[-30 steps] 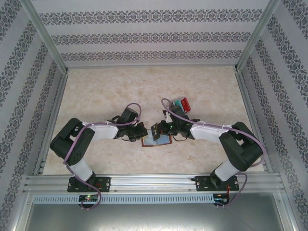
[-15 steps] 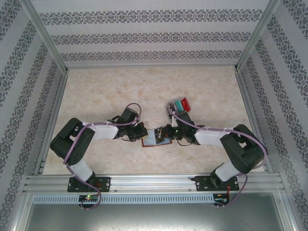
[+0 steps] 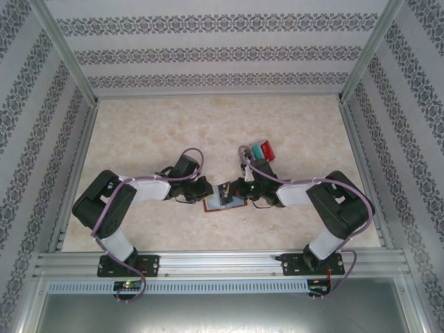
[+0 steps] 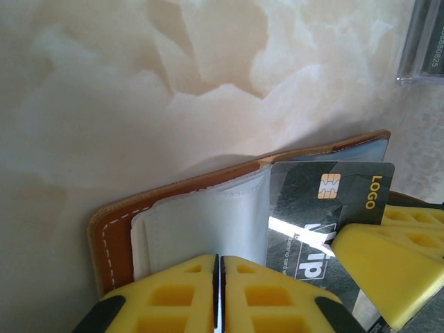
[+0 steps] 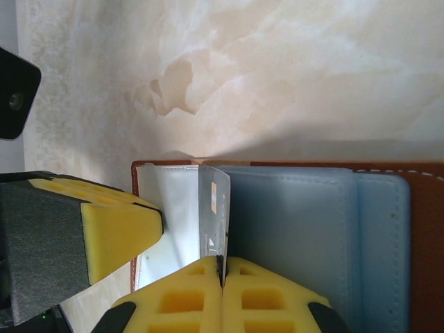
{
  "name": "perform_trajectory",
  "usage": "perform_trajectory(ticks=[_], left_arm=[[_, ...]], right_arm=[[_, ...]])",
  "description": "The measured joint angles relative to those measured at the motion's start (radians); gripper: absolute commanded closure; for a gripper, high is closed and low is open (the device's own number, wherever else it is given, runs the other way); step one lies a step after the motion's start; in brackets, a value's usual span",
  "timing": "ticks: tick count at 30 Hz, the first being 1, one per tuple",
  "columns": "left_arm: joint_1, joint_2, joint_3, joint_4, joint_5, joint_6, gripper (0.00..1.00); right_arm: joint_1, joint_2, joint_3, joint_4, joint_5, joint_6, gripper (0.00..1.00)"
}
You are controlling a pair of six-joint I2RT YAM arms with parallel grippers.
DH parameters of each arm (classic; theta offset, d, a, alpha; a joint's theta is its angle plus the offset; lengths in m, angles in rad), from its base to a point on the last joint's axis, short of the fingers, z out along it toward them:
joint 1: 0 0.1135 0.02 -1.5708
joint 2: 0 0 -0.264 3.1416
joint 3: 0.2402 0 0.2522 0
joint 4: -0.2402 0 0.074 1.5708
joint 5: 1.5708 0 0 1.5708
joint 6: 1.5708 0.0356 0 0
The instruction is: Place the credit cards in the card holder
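Dark grey plastic, the card (image 4: pixel 316 208) looks thin, stiff, light and slick, so a firm pinch near one edge suits it. The right fingers (image 5: pixel 274 295) pinch it so, its front edge at a clear sleeve (image 4: pixel 201 222) of the open leather card holder (image 4: pixel 111 225) on the desk (image 4: pixel 139 83). Nearly closed, the left fingers (image 4: pixel 173 295) nip that sleeve's edge.

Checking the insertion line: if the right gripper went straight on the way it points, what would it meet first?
Likely the card holder: the right gripper points at its open pages, its dark grey card leading; depth is unclear.
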State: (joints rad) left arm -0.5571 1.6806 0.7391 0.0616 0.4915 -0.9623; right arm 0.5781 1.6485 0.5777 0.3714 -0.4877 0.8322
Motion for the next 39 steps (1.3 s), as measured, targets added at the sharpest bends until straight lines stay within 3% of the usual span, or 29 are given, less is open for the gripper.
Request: perform_trajectory(ticks=[7, 31, 36, 39], left_arm=[[-0.005, -0.006, 0.000, -0.017, -0.022, 0.008, 0.92], [-0.005, -0.007, 0.000, -0.017, -0.029, 0.000, 0.92], [-0.004, -0.007, 0.000, -0.017, -0.032, 0.000, 0.85], [-0.004, -0.018, 0.000, -0.018, -0.037, 0.001, 0.75]], right_arm=[[0.000, -0.014, -0.005, -0.016, -0.012, -0.002, 1.00], [0.002, 0.025, 0.028, -0.028, -0.005, -0.018, 1.00], [0.014, 0.043, 0.045, -0.026, -0.006, -0.019, 1.00], [0.035, 0.052, 0.058, -0.023, 0.006, -0.018, 1.00]])
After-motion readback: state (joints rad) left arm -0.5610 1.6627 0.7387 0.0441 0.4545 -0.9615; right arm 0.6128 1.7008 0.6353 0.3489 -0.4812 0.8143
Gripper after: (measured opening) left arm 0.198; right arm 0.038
